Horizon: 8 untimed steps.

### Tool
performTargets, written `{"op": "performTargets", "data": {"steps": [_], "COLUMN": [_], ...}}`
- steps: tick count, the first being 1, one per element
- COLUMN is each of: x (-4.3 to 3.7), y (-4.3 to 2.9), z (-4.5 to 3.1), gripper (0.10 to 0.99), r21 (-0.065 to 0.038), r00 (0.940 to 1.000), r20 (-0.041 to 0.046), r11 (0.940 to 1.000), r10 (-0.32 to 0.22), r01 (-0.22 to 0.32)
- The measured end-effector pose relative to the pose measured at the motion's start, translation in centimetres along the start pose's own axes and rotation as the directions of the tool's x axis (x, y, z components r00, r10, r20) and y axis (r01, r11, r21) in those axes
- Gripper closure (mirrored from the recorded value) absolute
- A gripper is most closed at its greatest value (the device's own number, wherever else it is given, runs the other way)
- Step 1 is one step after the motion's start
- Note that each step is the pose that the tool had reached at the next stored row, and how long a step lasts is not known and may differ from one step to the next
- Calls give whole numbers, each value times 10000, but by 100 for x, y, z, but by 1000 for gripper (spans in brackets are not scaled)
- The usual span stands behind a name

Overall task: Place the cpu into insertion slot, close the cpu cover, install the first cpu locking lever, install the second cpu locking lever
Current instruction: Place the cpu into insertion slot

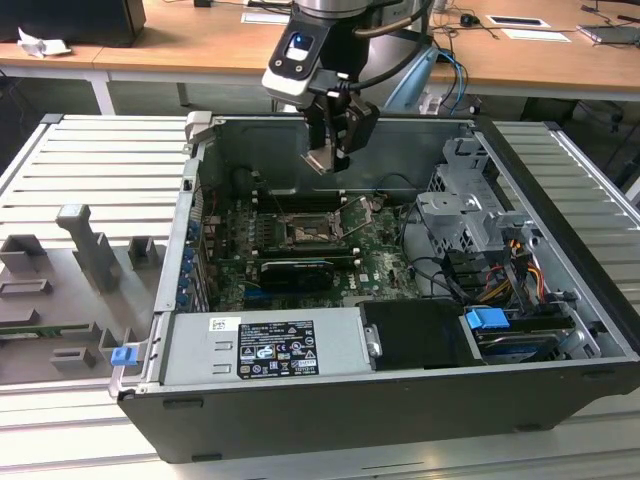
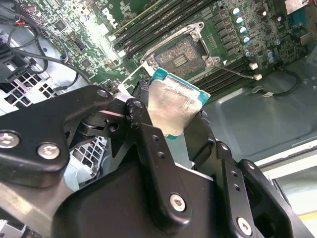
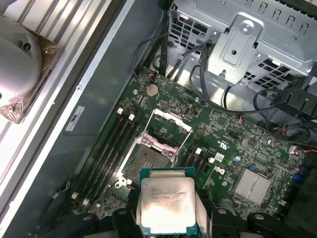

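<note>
so in the second wrist view the black metal gripper (image 2: 171, 130) links sit in front of the small thin square cpu with the pale silver face (image 2: 171, 101), hiding its near edge and wherever it's actually gripped. in the first wrist view the gripper's black parts run off the picture's edge, and the cpu (image 3: 167, 203) covers a corner of the small square dark insertion slot (image 3: 147, 159). in the exterior view the thin silver metal cpu cover (image 1: 352, 213) is too small to tell its angle, and the grey arm (image 1: 335, 12) is cut off at the top edge.
</note>
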State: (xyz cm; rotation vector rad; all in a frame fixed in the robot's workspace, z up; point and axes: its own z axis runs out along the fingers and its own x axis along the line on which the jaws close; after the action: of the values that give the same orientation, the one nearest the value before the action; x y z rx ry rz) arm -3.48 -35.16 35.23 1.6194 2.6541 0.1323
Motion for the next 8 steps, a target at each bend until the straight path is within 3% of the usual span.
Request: {"op": "performTargets", "data": {"steps": [8], "x": [0], "y": [0], "z": [4], "gripper": [557], "r21": [-8], "r00": [9993], "r20": [33], "r11": [9993], "r10": [380], "r01": [-380]}}
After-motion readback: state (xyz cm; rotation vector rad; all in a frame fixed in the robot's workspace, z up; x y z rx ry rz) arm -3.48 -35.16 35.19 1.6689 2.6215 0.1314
